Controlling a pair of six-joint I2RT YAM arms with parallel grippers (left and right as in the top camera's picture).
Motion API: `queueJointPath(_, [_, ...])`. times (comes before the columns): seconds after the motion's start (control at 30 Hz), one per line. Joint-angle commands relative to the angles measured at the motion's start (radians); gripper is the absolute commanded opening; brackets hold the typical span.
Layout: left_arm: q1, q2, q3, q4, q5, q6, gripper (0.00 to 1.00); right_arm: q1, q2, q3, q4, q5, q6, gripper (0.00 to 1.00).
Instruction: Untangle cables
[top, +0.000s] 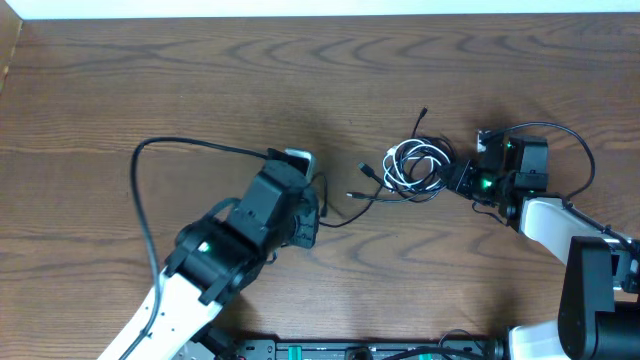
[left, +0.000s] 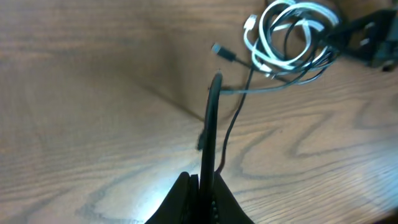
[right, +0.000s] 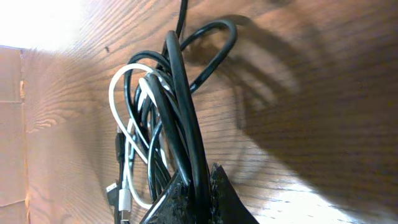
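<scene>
The cables (top: 415, 165) lie in a tangled coil of black and white loops right of the table's middle. My right gripper (top: 457, 178) is at the coil's right edge, shut on a black cable loop (right: 186, 124). A white cable (right: 118, 118) winds through the same bundle. A thin black cable (top: 350, 210) trails left from the coil to my left gripper (top: 318, 218). In the left wrist view, that gripper (left: 202, 186) is shut on this black cable (left: 211, 118), and the coil (left: 292, 37) lies ahead of it, up and to the right.
A thicker black wire (top: 150, 170) belonging to the left arm loops over the table at the left. The right arm's own wire (top: 575, 145) arcs at the far right. The table's far edge (top: 320, 18) runs along the top.
</scene>
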Motion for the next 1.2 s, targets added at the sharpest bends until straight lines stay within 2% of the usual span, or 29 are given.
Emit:
queueJointPath(0.0, [0.001, 0.053, 0.01, -0.017, -0.011, -0.039, 0.08, 0.0, -0.011, 0.006, 0.017, -0.082, -0.015, 0.01])
queueJointPath(0.1, [0.0, 0.116, 0.01, -0.022, 0.044, -0.039, 0.08, 0.001, -0.011, 0.006, 0.029, -0.117, -0.015, 0.01])
queueJointPath(0.17, [0.0, 0.156, 0.01, -0.023, 0.077, -0.039, 0.14, 0.001, -0.011, 0.006, 0.033, -0.156, -0.015, 0.01])
queueJointPath(0.23, [0.0, 0.201, 0.01, -0.024, 0.09, -0.039, 0.27, 0.001, -0.011, 0.006, 0.053, -0.221, -0.015, 0.04])
queueJointPath(0.27, [0.0, 0.219, 0.01, -0.026, 0.09, -0.039, 0.38, 0.001, -0.011, 0.006, 0.067, -0.259, -0.015, 0.08])
queueJointPath(0.3, [0.0, 0.241, 0.01, -0.028, 0.09, -0.039, 0.52, 0.001, -0.011, 0.006, 0.082, -0.29, -0.015, 0.15])
queueJointPath(0.37, [0.0, 0.275, 0.01, -0.028, 0.09, -0.039, 0.63, 0.001, -0.011, 0.006, 0.107, -0.331, -0.015, 0.31])
queueJointPath(0.47, [0.0, 0.317, 0.01, -0.027, 0.09, -0.039, 0.67, 0.001, -0.011, 0.006, 0.113, -0.333, -0.015, 0.63])
queueJointPath(0.5, [0.0, 0.331, 0.01, -0.019, 0.09, -0.039, 0.67, 0.0, -0.011, 0.006, 0.115, -0.327, -0.015, 0.71])
queueJointPath(0.57, [0.0, 0.338, 0.01, -0.002, 0.09, -0.039, 0.67, -0.004, -0.011, 0.006, 0.121, -0.319, -0.016, 0.8])
queueJointPath(0.7, [0.0, 0.33, 0.013, 0.035, 0.089, -0.032, 0.68, -0.03, -0.011, 0.006, 0.126, -0.319, -0.015, 0.88])
queueJointPath(0.8, [0.0, 0.321, 0.034, 0.04, 0.088, -0.005, 0.72, -0.058, -0.011, 0.006, 0.111, -0.298, -0.015, 0.99])
queueJointPath(1.0, [0.0, 0.308, 0.121, 0.046, 0.026, -0.005, 0.82, -0.108, -0.011, 0.006, -0.067, 0.05, 0.047, 0.99])
queueJointPath(1.17, [0.0, 0.308, 0.163, 0.127, 0.017, -0.006, 0.95, -0.11, -0.011, 0.006, -0.077, 0.089, 0.049, 0.99])
